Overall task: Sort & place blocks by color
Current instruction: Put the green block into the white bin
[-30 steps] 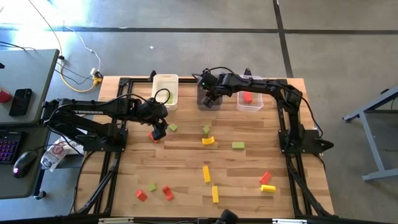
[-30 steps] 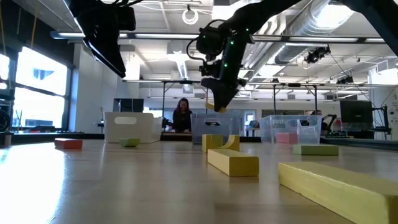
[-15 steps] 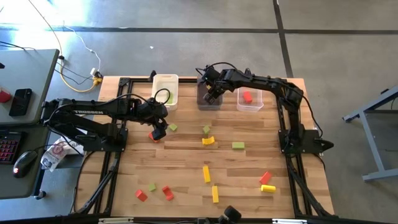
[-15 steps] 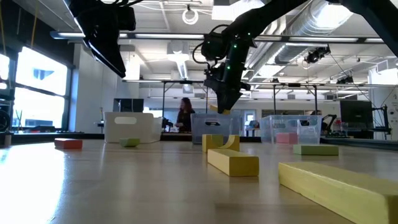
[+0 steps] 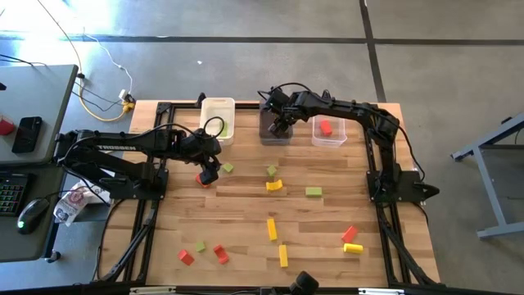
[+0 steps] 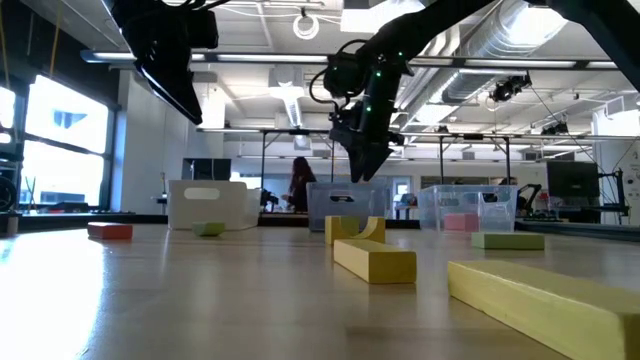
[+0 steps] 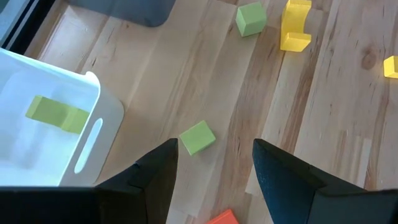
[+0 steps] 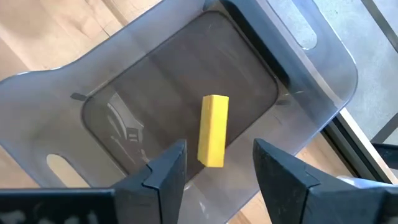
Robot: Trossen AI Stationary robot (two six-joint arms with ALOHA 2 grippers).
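Hovering with fingers spread, the left gripper [image 7: 214, 180] framed a small light green cube block [image 7: 198, 137] on the wood, presumably lining up a pick. The right gripper [image 8: 216, 177], fingers parted and empty, hung over the dark grey plastic bin [image 8: 292, 74]; a yellow bar block [image 8: 212, 130] lay just beyond its fingertips, apparently released.

High cam straight down on whole surface [image 5: 246, 205]; low cam level at surface height. Wrist cams close, downward; all share bins: dark grey bin [image 8: 298, 68].
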